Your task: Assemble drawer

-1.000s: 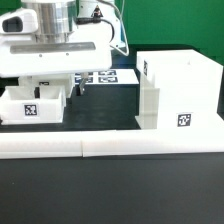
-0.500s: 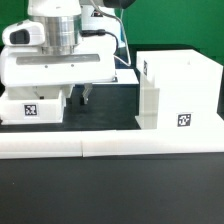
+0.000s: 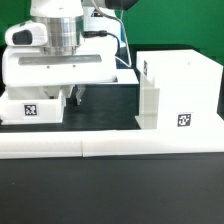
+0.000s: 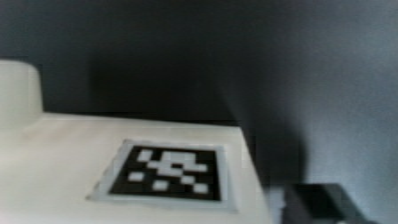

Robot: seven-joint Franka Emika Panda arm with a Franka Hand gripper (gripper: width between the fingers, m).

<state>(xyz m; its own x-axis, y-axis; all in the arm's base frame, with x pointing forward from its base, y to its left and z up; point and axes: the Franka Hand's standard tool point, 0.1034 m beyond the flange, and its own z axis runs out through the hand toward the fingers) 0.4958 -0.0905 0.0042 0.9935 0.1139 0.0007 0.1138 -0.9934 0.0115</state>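
The tall white housing [image 3: 176, 92] of the drawer stands at the exterior view's right, with a tag on its front. One small white tray [image 3: 32, 108] with a tag sits at the exterior view's left. My gripper [image 3: 76, 97] hangs low at the tray's right end, its dark fingertips close to the table. In the wrist view a white tagged surface of the tray [image 4: 169, 170] fills the near field, and one dark finger [image 4: 331, 201] shows beside its edge. The jaws stand apart and hold nothing. The second tray is hidden.
A long low white border wall [image 3: 110, 148] runs along the front of the black table. The arm's big white hand [image 3: 60, 65] hides the table behind it. A white rounded shape [image 4: 15, 92] shows at the wrist view's edge.
The hand has come down and shifted slightly to the right, now covering the tags behind it. The fingertips sit lower, at the tray's right end. The housing and tray have not moved.
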